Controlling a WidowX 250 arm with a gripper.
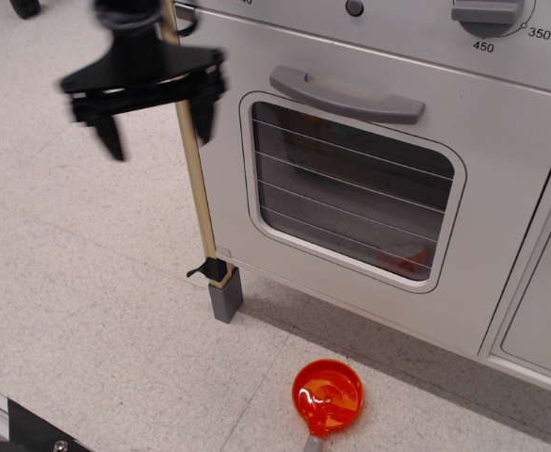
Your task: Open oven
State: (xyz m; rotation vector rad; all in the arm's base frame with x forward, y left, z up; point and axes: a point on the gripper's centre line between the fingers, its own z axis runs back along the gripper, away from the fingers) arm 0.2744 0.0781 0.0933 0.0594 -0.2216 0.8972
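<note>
At upper left the black gripper [156,130] hangs motion-blurred above the pale floor [77,282], its two fingers [111,137] spread wide with nothing between them; one finger sits left of the wooden post [192,151] and the other just right of it, at the oven's left edge. The post runs down that edge to a grey foot [226,294] on the floor, with a small black clip just beside its base. Right of the post stands the oven [369,179], filling the upper right of the view; its door is closed. The grey handle [347,94] spans the top of the door, clear of the gripper, and below it is the rounded window [350,193] with wire lines. Above the door a dial [488,13] shows 450 and 350. On the floor below the door lies an orange ladle [327,396], bowl up. At far right is part of a plain cabinet door [543,320].
</note>
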